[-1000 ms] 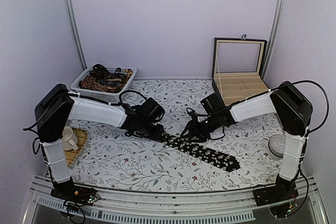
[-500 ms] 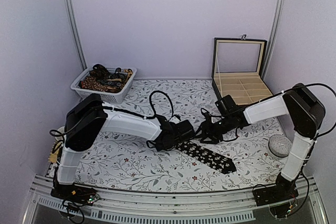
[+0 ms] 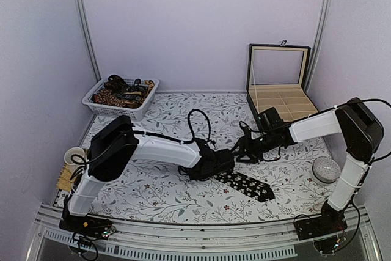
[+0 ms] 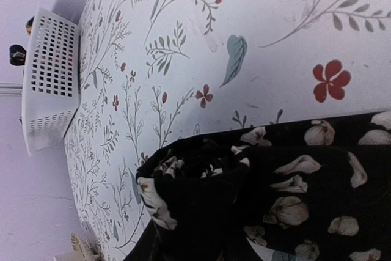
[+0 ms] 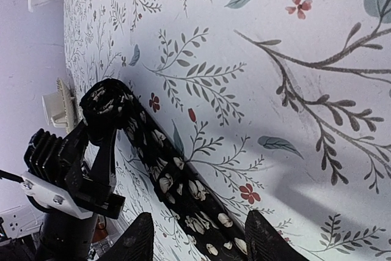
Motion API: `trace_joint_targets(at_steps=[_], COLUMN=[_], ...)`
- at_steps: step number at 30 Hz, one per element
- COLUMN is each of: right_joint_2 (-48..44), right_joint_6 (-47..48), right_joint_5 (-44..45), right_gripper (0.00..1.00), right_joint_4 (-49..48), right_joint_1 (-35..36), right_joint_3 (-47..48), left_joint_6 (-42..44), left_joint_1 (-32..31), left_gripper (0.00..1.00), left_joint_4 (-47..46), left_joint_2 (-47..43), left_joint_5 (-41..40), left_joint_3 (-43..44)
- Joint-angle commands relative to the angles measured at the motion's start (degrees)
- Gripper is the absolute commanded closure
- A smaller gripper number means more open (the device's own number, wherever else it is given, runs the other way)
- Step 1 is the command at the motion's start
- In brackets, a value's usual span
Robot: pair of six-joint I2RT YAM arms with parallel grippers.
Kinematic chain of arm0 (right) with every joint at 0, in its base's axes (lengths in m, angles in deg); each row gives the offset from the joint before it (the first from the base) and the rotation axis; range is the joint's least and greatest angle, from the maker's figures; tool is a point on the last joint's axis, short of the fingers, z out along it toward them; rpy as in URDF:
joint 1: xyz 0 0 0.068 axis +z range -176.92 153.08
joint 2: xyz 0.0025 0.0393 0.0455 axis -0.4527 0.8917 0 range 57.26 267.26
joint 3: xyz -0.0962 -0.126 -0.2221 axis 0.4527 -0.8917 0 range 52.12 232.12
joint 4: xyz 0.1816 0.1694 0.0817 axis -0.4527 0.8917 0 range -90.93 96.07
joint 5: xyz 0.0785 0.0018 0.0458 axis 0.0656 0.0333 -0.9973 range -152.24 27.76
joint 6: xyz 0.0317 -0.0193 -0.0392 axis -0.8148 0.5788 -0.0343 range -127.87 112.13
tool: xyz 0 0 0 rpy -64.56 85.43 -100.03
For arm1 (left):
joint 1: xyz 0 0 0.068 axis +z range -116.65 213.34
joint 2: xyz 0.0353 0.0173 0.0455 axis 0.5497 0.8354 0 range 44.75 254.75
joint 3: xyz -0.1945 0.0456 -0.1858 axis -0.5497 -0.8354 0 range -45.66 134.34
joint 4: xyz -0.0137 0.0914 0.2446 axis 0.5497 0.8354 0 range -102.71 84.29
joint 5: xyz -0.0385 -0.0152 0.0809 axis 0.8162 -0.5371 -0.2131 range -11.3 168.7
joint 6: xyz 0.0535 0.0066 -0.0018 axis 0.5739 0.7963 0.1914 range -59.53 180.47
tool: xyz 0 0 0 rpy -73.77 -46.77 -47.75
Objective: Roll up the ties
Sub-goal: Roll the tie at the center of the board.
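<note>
Soft black floral tie [image 3: 247, 184], one end coiled.

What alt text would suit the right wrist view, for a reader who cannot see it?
A black tie with pale flowers lies on a floral tablecloth, its far end rolled into a coil gripped by the left arm's fingers. The right arm's fingers stand open in the foreground, framing its flat part.

A black flowered tie [image 3: 247, 184] is laid on the table [image 3: 153, 191], its left end met by the left fingers [image 3: 223, 164], the right fingers [image 3: 242, 151] held just beyond. A basket [image 3: 113, 112] is seen far left, an open box [image 3: 281, 103] far right.
</note>
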Motion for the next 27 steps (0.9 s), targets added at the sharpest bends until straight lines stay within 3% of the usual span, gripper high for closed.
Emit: trace_joint_targets(at_steps=[1, 6, 11, 22, 27], right_joint_2=[-4.7, -4.8, -4.8, -4.4, -4.4], right_joint_6=[-0.9, -1.1, -1.3, -2.6, -2.8], right_joint_5=[-1.9, -1.8, -2.0, -3.4, -3.6], right_gripper=[0.51, 0.51, 0.52, 0.56, 0.57], right_joint_4=[-1.9, -2.0, -2.4, -4.3, -4.1], right_joint_1=[-0.2, -0.2, -0.3, -0.2, -0.2], right_joint_3=[-0.9, -1.3, -1.4, -2.6, -2.6], left_joint_6=[-0.6, 0.7, 1.3, 1.1, 0.8], left_joint_1=[-2.2, -2.3, -2.2, -1.8, -1.7], left_gripper=[0.77, 0.54, 0.48, 0.49, 0.64], left_joint_4=[6.4, 2.7, 0.6, 1.4, 4.9], left_joint_2=[6.4, 4.6, 2.3, 0.2, 1.4], left_joint_5=[7.2, 11.6, 14.0, 10.1, 5.6], left_joint_3=[0.9, -0.4, -1.2, -0.5, 0.2])
